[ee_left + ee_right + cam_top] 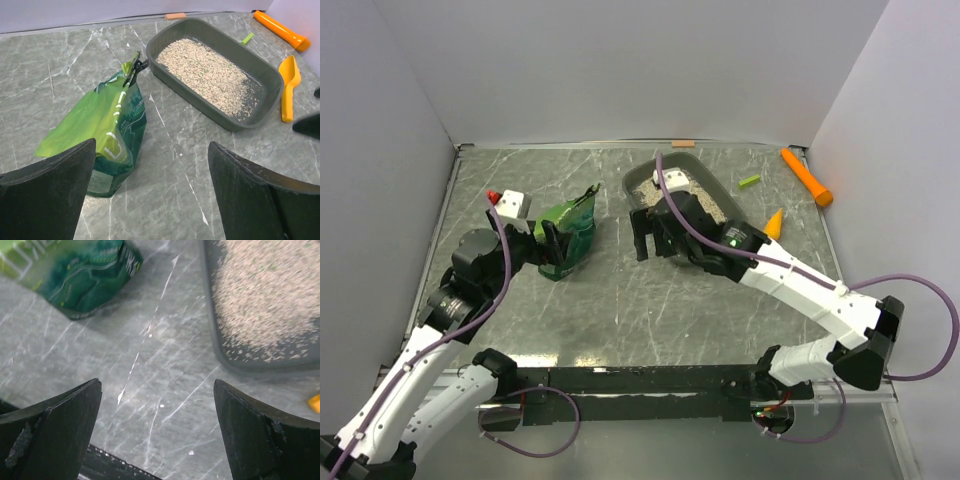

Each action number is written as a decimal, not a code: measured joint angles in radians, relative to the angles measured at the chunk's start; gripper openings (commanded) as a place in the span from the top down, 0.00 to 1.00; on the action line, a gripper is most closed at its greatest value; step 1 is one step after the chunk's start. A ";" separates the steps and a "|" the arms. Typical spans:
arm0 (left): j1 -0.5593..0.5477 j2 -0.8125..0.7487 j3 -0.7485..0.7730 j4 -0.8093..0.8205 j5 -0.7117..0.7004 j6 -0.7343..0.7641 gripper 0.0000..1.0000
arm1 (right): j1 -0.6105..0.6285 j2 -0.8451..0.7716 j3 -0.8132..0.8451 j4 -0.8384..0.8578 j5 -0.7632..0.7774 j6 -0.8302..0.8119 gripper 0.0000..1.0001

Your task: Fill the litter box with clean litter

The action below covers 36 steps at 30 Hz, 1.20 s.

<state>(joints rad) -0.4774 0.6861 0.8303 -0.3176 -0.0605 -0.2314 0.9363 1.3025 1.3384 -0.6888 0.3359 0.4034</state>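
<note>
The dark grey litter box (634,183) sits at the back centre-right, my right arm crossing over it. Pale beige litter (205,75) covers much of its floor; it also shows in the top view (678,180) and the right wrist view (265,300). A crinkled green bag (568,232) stands upright left of the box, a black clip (134,72) at its top. My left gripper (552,245) is open and empty, just near of the bag (107,125). My right gripper (655,242) is open and empty, above bare table at the box's near-left corner (215,335).
An orange-yellow scoop (774,222) lies right of the box, also in the left wrist view (289,80). A long orange tool (806,177) and a small green piece (749,181) lie at the back right. White walls enclose the table on three sides.
</note>
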 measured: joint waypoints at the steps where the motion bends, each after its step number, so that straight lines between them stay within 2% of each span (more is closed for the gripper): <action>1: 0.000 -0.011 -0.007 0.000 0.002 -0.001 0.03 | -0.001 0.014 0.032 -0.019 0.014 0.000 0.00; 8: 0.000 -0.018 -0.010 -0.001 0.003 -0.002 0.03 | -0.006 0.065 0.150 -0.056 0.041 0.035 0.00; 14: 0.000 -0.015 -0.010 -0.001 0.009 -0.003 0.03 | -0.012 0.188 0.295 -0.099 0.046 0.125 0.01; 19: 0.000 -0.015 -0.010 -0.001 0.011 -0.004 0.03 | -0.023 0.238 0.317 -0.098 0.035 0.188 0.00; 28: 0.000 -0.023 -0.010 -0.002 0.006 -0.021 0.03 | -0.155 0.303 0.319 -0.031 -0.079 0.410 0.03; 36: 0.000 -0.043 -0.011 -0.004 -0.050 -0.027 0.03 | -0.153 0.531 0.450 0.003 -0.149 0.587 0.07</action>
<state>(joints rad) -0.4774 0.6430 0.8188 -0.3214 -0.1108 -0.2584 0.7830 1.8332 1.7882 -0.6857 0.1867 0.9901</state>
